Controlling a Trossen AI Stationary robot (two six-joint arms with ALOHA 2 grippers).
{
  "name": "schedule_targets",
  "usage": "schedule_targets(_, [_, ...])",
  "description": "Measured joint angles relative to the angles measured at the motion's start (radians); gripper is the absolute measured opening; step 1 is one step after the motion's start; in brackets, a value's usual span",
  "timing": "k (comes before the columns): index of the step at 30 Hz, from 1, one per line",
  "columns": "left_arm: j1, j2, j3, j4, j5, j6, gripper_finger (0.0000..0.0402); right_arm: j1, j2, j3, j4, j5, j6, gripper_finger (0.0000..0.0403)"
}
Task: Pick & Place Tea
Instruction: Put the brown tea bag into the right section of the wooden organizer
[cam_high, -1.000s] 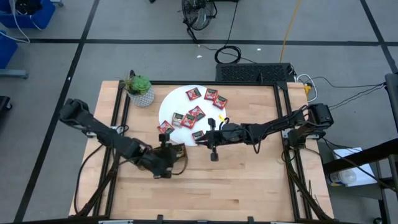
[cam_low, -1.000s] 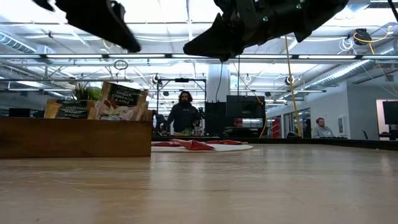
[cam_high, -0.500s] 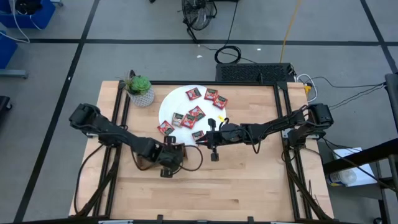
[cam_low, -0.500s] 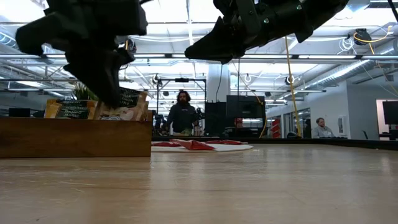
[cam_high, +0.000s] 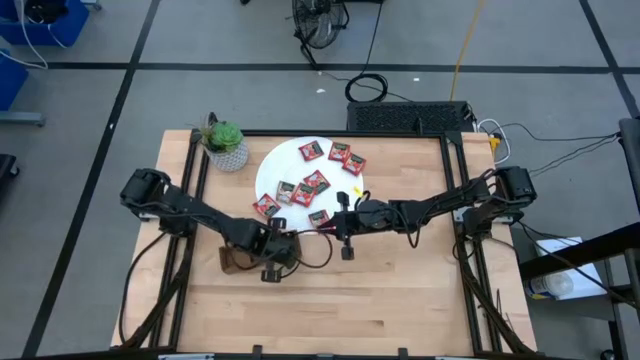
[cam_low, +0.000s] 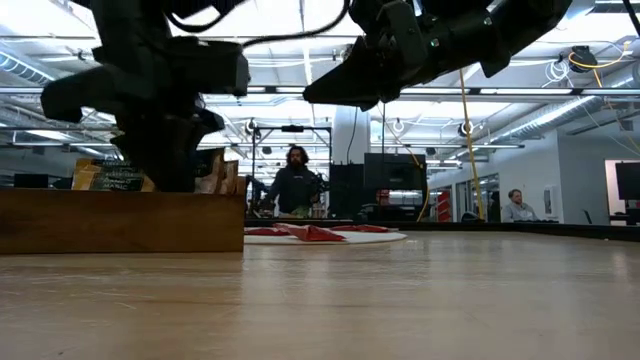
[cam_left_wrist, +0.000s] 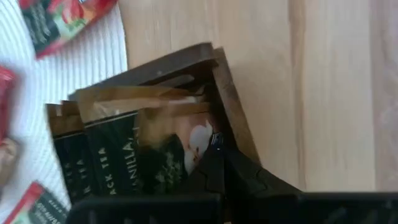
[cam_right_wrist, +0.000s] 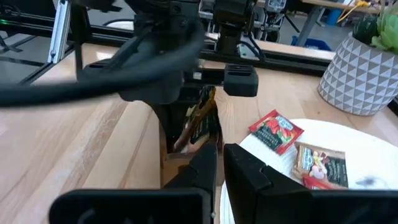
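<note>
The left gripper (cam_high: 272, 262) sits low over the tray (cam_high: 235, 262), jaws closed with nothing seen between them, so it should lift straight up to clear the upright sachets (cam_left_wrist: 134, 146) packed at the tray's end wall. The right gripper (cam_high: 343, 238) hovers at the disc (cam_high: 275, 165) edge, jaws nearly closed, a grip unconfirmed. Loose red tea (cam_high: 317, 181) lies on the disc; bare table (cam_high: 400, 290) offers room on the near side.

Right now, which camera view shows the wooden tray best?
The left wrist view: the wooden tray is seen close up, its corner and the upright sachets inside clear. The low view shows only its side wall. The high view mostly hides it under the left arm. The right wrist view barely shows it.
</note>
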Motion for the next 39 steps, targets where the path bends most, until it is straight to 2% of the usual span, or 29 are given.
schedule_targets(6, [0.026,0.0,0.0,0.004,0.12,-0.003,0.0001,0.0,0.0,-0.004,0.001,0.0,0.007,0.0018])
schedule_targets(10, [0.036,0.0,0.0,0.005,0.112,-0.016,0.0001,0.0,0.0,-0.004,0.009,0.0,0.007,0.0018])
schedule_targets(14, [0.036,0.0,0.0,0.008,0.062,-0.041,0.0001,0.0,0.0,-0.004,0.01,0.0,0.006,0.0018])
schedule_targets(26, [0.036,0.145,0.006,0.079,0.128,-0.041,0.0,0.0,0.0,-0.004,0.023,0.0,0.004,0.0018])
schedule_targets(39, [-0.015,0.051,-0.005,-0.029,-0.094,-0.132,0.0001,0.0,0.0,-0.004,0.031,0.0,0.006,0.0018])
